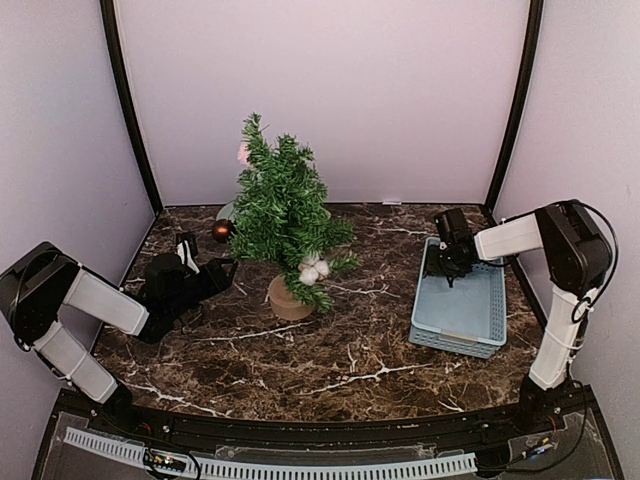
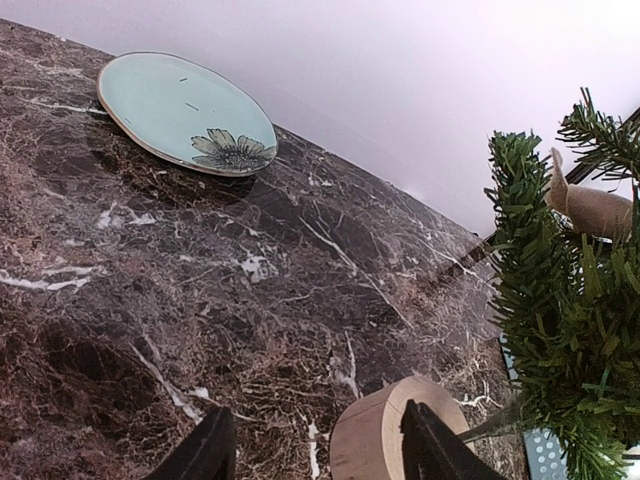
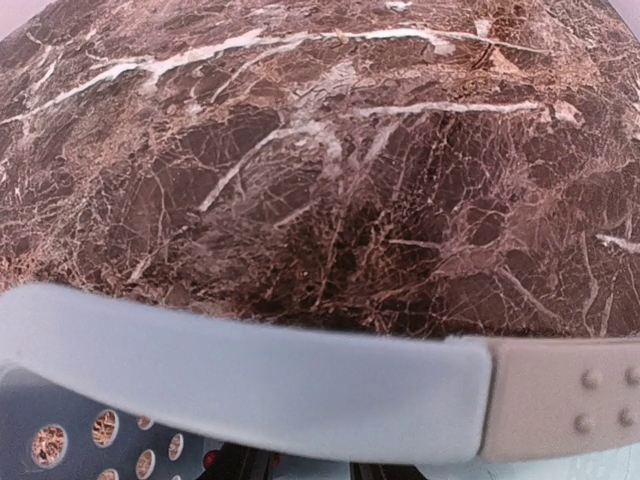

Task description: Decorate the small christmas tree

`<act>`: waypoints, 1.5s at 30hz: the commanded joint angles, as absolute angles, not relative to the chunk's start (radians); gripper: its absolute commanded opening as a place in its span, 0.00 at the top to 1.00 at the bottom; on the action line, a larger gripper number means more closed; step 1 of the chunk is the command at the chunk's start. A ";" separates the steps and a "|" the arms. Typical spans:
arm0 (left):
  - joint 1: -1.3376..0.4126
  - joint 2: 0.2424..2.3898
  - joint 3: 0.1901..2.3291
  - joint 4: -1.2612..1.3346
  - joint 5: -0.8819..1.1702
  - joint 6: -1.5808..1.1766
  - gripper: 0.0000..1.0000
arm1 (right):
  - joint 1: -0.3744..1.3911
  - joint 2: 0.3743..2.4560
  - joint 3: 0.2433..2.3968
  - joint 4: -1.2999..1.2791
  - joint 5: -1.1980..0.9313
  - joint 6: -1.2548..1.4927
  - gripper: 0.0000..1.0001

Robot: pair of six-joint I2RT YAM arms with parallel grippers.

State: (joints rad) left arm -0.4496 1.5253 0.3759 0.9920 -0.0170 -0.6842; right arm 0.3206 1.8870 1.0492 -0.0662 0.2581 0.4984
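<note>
Left gripper (image 1: 222, 270): stands parted and empty at centre left of the overhead frame, near the small christmas tree (image 1: 285, 215) upright mid-desk (image 1: 350, 370); right gripper (image 1: 452, 272): dips into the blue basket (image 1: 470, 342) at right, partly open.

dark brown marble table (image 1: 350, 355) veined in white; a pale blue perforated basket (image 1: 458, 342) on its right side; a teal plate (image 2: 160, 100) (flower painted by one edge) near the back wall (image 1: 400, 100).
</note>
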 commanded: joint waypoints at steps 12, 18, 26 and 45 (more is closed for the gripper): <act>-0.445 1.511 0.396 1.005 -0.023 -0.669 0.42 | 0.295 1.804 0.959 -0.098 0.137 0.447 0.84; -0.445 1.511 0.396 1.006 -0.023 -0.671 0.42 | 0.295 1.723 0.916 -0.236 0.056 0.389 0.84; -0.445 1.517 0.401 1.011 -0.018 -0.673 0.41 | 0.294 1.600 0.928 -0.485 0.014 0.285 0.81; -0.445 1.523 0.376 1.050 -0.017 -0.684 0.41 | 0.292 1.753 1.147 -0.666 -0.070 0.267 0.75</act>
State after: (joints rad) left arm -0.4496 1.5425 0.3870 1.0206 -0.0158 -0.6853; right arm 0.2985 1.7134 1.1164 -0.6373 -0.0299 0.2626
